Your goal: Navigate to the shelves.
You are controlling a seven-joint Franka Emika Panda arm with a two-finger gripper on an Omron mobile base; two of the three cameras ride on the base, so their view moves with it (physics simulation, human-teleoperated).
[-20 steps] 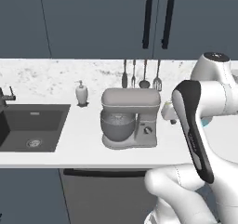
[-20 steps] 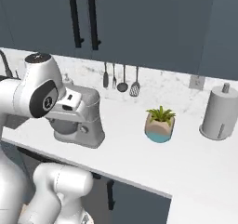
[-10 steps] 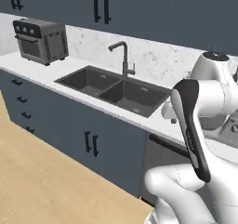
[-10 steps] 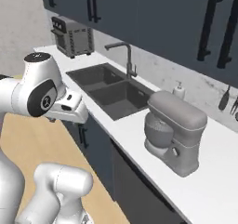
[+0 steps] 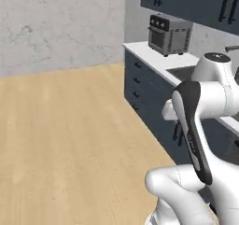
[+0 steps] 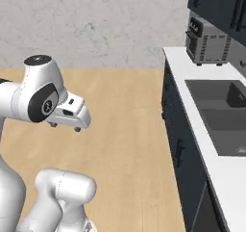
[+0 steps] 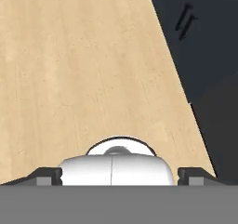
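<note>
Gripper (image 7: 119,174), fingers spread wide and holding nothing, is hanging over light wooden floor (image 5: 70,140), with dark blue-grey cabinets (image 6: 178,130), white counter (image 6: 226,168), sink (image 6: 218,113) and toaster oven (image 5: 169,33) standing alongside; no shelves visible.

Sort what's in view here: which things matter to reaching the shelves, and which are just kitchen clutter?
For the job:
wooden floor, the open way to drive
grey wall ahead; no shelf plank on it here

Just there:
toaster oven on the counter
sink
dark cabinets
</note>
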